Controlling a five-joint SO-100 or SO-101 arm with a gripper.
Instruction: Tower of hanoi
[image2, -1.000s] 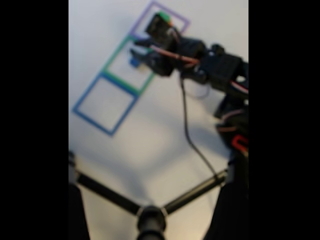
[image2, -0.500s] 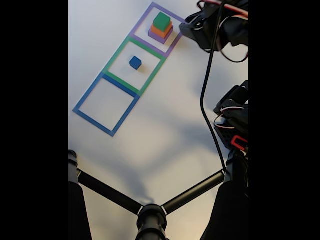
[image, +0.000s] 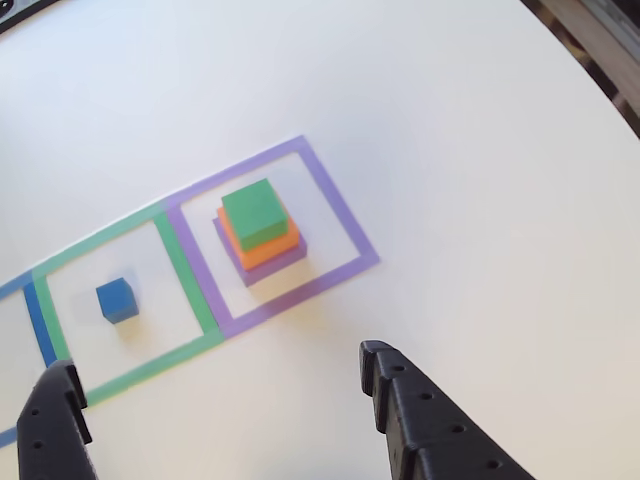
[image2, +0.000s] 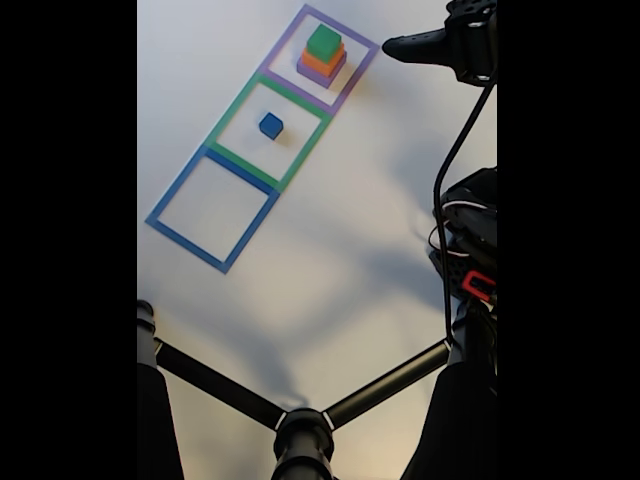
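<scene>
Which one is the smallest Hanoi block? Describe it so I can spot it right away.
Find the row of three tape squares on the white table. In the middle green tape square sits the small blue cube, alone. The other blocks are stacked in the purple square beside it.

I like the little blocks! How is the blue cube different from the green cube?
The blue cube is smaller than the green cube. The blue cube sits alone on the table inside the green tape square, while the green cube sits on top of the orange block inside the purple tape square. Both are plain blocks, and the hand touches neither.
</scene>
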